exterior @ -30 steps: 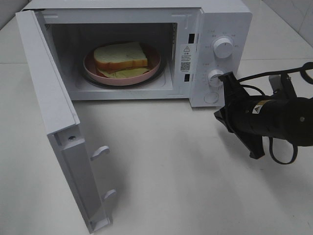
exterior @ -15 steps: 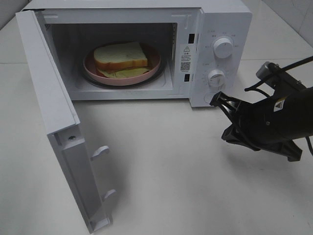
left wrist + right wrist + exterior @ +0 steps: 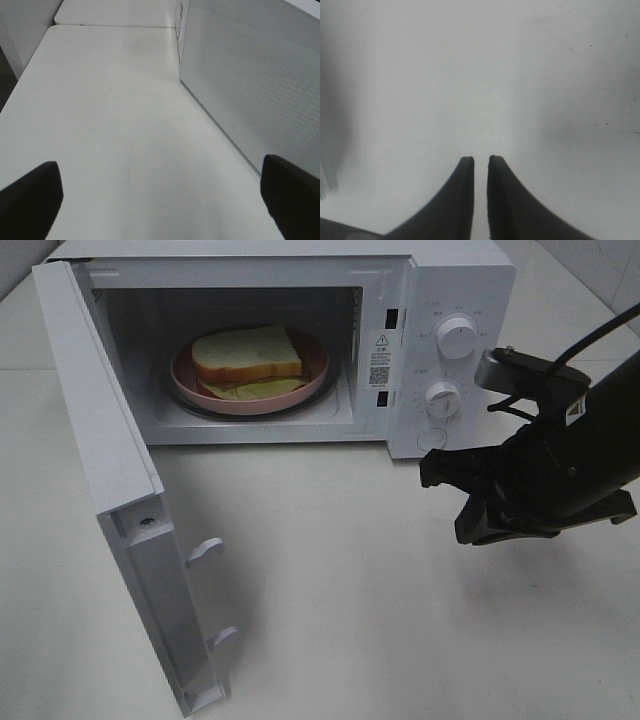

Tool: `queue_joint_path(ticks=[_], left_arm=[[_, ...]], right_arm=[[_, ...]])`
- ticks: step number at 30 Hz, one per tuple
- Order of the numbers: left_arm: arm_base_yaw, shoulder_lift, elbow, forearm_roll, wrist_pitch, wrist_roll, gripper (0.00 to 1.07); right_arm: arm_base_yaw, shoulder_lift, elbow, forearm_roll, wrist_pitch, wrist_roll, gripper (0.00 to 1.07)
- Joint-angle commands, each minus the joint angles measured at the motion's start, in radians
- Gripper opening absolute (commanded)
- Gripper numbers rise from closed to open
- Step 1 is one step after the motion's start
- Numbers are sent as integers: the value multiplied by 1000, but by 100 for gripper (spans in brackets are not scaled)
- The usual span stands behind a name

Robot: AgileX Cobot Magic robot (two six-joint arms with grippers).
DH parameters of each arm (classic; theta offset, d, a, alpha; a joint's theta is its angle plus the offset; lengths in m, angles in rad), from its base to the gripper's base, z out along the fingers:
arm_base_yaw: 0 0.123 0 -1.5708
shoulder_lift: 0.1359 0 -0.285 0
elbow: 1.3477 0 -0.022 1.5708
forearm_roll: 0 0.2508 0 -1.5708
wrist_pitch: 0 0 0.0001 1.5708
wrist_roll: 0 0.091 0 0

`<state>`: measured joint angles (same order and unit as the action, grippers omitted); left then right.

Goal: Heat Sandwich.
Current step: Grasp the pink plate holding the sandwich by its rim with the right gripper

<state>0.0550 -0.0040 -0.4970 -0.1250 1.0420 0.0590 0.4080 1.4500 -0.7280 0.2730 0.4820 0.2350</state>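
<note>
Sandwich [image 3: 247, 352] sits in the pink dish [image 3: 318, 370] inside the microwave [image 3: 470, 280], left of and beyond the right hand [image 3: 430, 470]. That hand's fingers are a slit apart and hold nothing. Left hand [image 3: 160, 200] is spread wide and empty, beside the open door [image 3: 100, 440], so likely nearer for closing it. Sandwich is pale bread over a yellow layer, long axis sideways.

I made out a warning-triangle sticker [image 3: 381, 356] with a QR code on the microwave [image 3: 462, 280]; its print was unreadable.
</note>
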Motion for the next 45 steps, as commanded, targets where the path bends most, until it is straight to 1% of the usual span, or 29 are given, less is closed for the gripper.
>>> queue_joint_path(ticks=[1,2,4,6,7,9,11,14,15,16,17,20,21,25,26,28,29,30,31,33,34,35,36,38,39,40,41,44,45], left_arm=[[1,-29,3,-8,-9,2,104],[1,-29,3,-8,-9,2,104],[1,-29,3,-8,-9,2,104],[1,-29,3,-8,-9,2,104],[1,-29,3,-8,-9,2,104],[1,-29,3,-8,-9,2,104],[1,-29,3,-8,-9,2,104],[1,-29,3,-8,-9,2,104],[1,-29,3,-8,-9,2,104],[1,-29,3,-8,-9,2,104],[1,-29,3,-8,-9,2,104],[1,-29,3,-8,-9,2,104],[1,-29,3,-8,-9,2,104],[1,-29,3,-8,-9,2,104],[1,-29,3,-8,-9,2,104],[1,-29,3,-8,-9,2,104],[1,-29,3,-8,-9,2,104],[1,-29,3,-8,-9,2,104],[1,-29,3,-8,-9,2,104],[1,-29,3,-8,-9,2,104],[1,-29,3,-8,-9,2,104],[1,-29,3,-8,-9,2,104],[1,-29,3,-8,-9,2,104],[1,-29,3,-8,-9,2,104],[1,-29,3,-8,-9,2,104],[1,-29,3,-8,-9,2,104],[1,-29,3,-8,-9,2,104],[1,-29,3,-8,-9,2,104],[1,-29,3,-8,-9,2,104]], right_arm=[[-1,-8,-32,-6,89,-104,15],[-1,-8,-56,-6,154,-196,15],[-1,-8,-77,-6,210,-273,15],[-1,-8,-86,-6,230,-303,15],[-1,-8,-99,-6,271,-370,15],[-1,-8,-106,-7,294,-433,15],[-1,-8,-108,-7,303,-474,15],[-1,-8,-111,-9,340,-698,16],[-1,-8,-111,-9,347,-753,16],[-1,-8,-111,-9,347,-753,16],[-1,-8,-111,-9,361,-883,17],[-1,-8,-111,-9,379,-1077,17],[-1,-8,-111,-9,379,-1077,17],[-1,-8,-111,-16,369,-1236,18],[-1,-8,-111,-16,369,-1236,18],[-1,-8,-111,-38,367,-1294,20],[-1,-8,-111,-50,369,-1315,22],[-1,-8,-111,-73,372,-1325,28],[-1,-8,-111,-73,372,-1325,28],[-1,-8,-111,-97,372,-1323,37],[-1,-8,-111,-105,372,-1323,42],[0,-8,-111,-114,371,-1309,52],[0,-8,-111,-114,371,-1309,52],[0,-8,-111,-114,369,-1287,63],[0,-8,-111,-110,366,-1246,75],[0,-8,-111,-110,361,-1220,81],[0,-8,-111,-110,361,-1220,81],[0,-8,-111,-128,347,-1167,93],[0,-8,-111,-139,346,-1168,94]])
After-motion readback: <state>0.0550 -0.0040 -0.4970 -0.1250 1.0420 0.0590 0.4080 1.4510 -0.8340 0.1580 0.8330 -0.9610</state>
